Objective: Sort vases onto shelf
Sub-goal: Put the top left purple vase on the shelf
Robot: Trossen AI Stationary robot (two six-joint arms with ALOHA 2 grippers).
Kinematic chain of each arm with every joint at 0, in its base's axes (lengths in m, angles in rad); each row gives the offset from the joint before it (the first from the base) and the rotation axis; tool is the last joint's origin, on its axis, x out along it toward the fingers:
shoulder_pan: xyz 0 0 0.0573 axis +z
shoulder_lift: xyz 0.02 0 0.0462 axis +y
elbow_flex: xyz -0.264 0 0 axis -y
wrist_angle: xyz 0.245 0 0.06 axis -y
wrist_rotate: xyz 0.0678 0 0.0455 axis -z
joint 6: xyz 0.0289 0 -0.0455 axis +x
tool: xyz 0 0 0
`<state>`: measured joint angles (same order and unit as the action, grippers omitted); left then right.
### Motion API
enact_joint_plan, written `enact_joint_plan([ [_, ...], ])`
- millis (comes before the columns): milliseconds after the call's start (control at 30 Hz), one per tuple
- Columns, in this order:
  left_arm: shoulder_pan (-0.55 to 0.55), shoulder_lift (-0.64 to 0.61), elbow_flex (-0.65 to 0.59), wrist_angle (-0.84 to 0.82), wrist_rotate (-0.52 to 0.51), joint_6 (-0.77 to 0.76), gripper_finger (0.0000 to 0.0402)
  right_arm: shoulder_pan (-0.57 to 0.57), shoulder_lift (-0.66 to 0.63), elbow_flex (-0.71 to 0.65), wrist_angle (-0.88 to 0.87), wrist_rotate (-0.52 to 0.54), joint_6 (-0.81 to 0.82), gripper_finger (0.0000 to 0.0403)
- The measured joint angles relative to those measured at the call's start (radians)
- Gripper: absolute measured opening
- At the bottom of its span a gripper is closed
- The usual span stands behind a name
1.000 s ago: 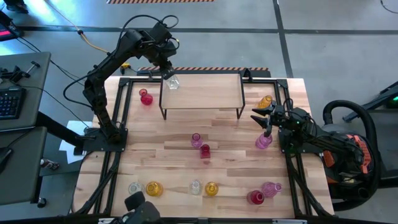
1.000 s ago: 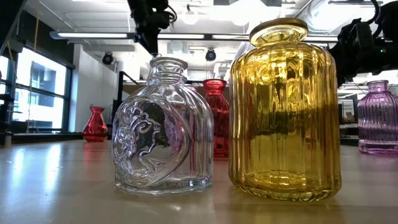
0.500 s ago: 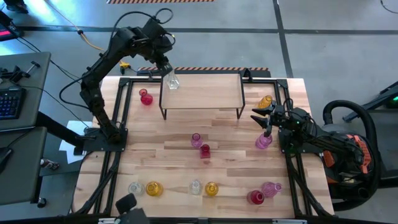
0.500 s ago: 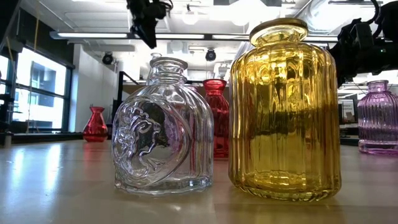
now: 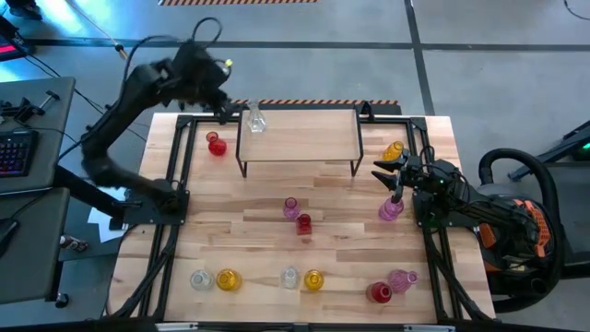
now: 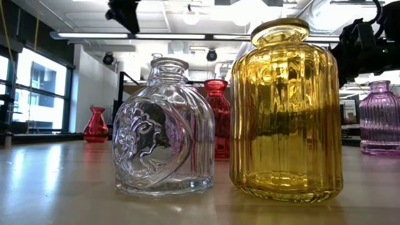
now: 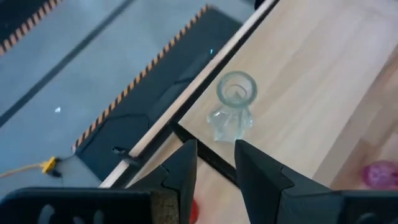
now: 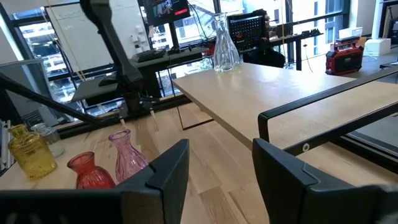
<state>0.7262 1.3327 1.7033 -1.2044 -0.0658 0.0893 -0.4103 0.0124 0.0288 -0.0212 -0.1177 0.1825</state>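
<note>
A clear vase [image 5: 254, 118] [image 7: 233, 112] stands upright on its base at the far left corner of the light-wood shelf [image 5: 300, 138]. My left gripper [image 5: 224, 109] [image 7: 214, 149] hangs above the table's far left corner, to the left of that vase and clear of it. It is open with nothing between its fingers. My right gripper [image 5: 383, 171] [image 8: 221, 152] waits open and level at the table's right side, beside the shelf's right end. Several other vases stand on the tabletop.
A red vase [image 5: 216, 145] stands left of the shelf. A pink vase [image 5: 291, 207] and a red one [image 5: 304, 224] stand mid-table. An amber vase [image 5: 394, 150] and a purple one [image 5: 390, 209] flank my right gripper. Several vases line the near edge [image 5: 289, 277].
My left gripper has drawn back from the clear vase toward the table's left edge and risen a little, its fingers staying apart. The clear vase has stayed upright on the shelf's far left corner.
</note>
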Motion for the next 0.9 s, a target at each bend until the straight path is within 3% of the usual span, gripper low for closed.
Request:
enact_joint_plan([
  [200, -0.040, -0.295, -0.394, 0.312, 0.000, -0.035, 0.0101, 0.000, 0.000, 0.000, 0.000, -0.004, 0.000, 0.0161],
  [400, -0.073, -0.540, -0.709, 0.567, 0.000, -0.109, 0.0101, 0.000, 0.000, 0.000, 0.000, -0.004, 0.000, 0.0161],
  [667, -0.099, -0.723, -0.955, 0.792, 0.011, -0.141, 0.0101, 0.000, 0.000, 0.000, 0.000, -0.003, 0.000, 0.0161],
  [900, -0.119, -0.857, -1.153, 0.884, 0.038, -0.147, 0.0101, 0.000, 0.000, 0.000, 0.000, -0.003, 0.000, 0.0161],
])
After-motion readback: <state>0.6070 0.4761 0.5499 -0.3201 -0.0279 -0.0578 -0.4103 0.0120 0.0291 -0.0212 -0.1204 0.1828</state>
